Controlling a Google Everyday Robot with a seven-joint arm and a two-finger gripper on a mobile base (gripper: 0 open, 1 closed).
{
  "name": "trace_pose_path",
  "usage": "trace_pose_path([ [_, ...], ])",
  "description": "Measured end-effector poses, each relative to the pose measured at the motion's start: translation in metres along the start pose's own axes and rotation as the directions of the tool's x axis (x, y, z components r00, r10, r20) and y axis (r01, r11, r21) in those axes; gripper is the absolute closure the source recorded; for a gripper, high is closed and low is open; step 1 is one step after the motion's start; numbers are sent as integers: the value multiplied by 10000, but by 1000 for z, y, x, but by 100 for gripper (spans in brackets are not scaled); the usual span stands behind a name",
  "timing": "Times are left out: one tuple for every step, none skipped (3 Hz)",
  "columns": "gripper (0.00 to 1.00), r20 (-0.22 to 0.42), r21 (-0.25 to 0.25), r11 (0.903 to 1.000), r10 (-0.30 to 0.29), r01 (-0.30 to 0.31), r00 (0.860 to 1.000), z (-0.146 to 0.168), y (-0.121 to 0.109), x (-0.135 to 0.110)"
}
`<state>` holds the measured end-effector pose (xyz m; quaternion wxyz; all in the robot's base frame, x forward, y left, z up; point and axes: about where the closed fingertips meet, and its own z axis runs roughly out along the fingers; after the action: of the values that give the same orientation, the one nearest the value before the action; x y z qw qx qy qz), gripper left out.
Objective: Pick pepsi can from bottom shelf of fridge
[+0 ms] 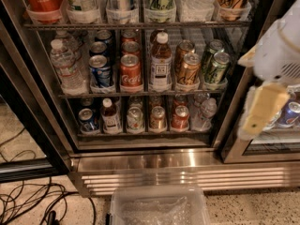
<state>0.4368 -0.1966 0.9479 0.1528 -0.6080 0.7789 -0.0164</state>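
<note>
The fridge [140,159] fills the view, with its racks of drinks in front of me. The pepsi can [87,119], blue with a silver top, stands at the far left of the bottom shelf [145,134]. To its right on that shelf stand a small white-capped bottle [110,116], a silver can, a gold-brown can [157,118], a red can [180,117] and a water bottle. My gripper [262,109], white with yellowish fingers, hangs at the right edge of the view. It is in front of the fridge's right frame, far right of the pepsi can and slightly higher.
The middle shelf holds more blue pepsi cans [100,70], a Coca-Cola can [130,72], bottles and gold and green cans. A clear plastic bin [159,205] sits on the floor below the ribbed steel base. Black cables [28,205] lie at the lower left. A black door frame [234,102] rises left of the shelves.
</note>
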Motion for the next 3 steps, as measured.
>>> trace_pose_path([
  [0,925,-720,9974,-30,97,9957,63,37,-38],
  [0,1818,-1388,9890,-260,518,9830,131,78,-73],
  [0,2518,-1739,9814,-350,808,9672,181,110,-94],
])
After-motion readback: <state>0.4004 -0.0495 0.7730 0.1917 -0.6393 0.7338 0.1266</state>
